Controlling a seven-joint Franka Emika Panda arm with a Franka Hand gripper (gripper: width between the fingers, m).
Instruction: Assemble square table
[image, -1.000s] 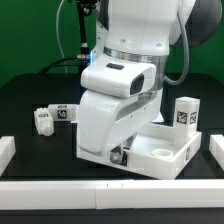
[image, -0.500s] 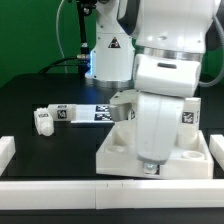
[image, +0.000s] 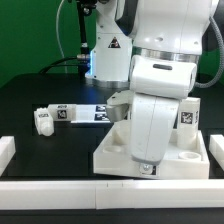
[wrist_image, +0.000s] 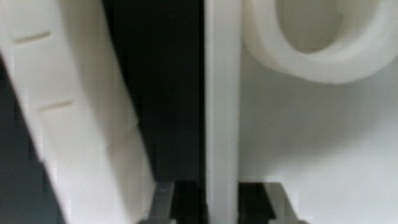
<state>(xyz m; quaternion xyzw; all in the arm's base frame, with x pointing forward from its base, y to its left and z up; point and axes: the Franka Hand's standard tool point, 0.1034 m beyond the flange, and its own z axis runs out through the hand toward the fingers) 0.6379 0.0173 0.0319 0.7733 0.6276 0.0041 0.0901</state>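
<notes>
The white square tabletop (image: 185, 156) lies at the front right in the exterior view, with a raised rim and round corner sockets. My gripper (image: 150, 168) is down on its front rim, shut on it. In the wrist view the rim wall (wrist_image: 222, 100) runs straight between my dark fingertips (wrist_image: 180, 205), with my gripper (wrist_image: 222, 206) closed around it and a round socket (wrist_image: 334, 45) beside it. One tagged leg (image: 187, 114) stands upright in the tabletop's back right corner. Two more legs (image: 43, 120) (image: 72, 113) lie at the left.
A long white bar (image: 90, 190) runs along the front, with short white bars at the exterior view's left (image: 6, 150) and right (image: 216, 150). The front bar also shows close to the rim in the wrist view (wrist_image: 71, 120). Tags (image: 100, 113) show near the robot base.
My arm has swung to the exterior view's right and the tabletop has slid right with it. In the last half second it barely moved.
</notes>
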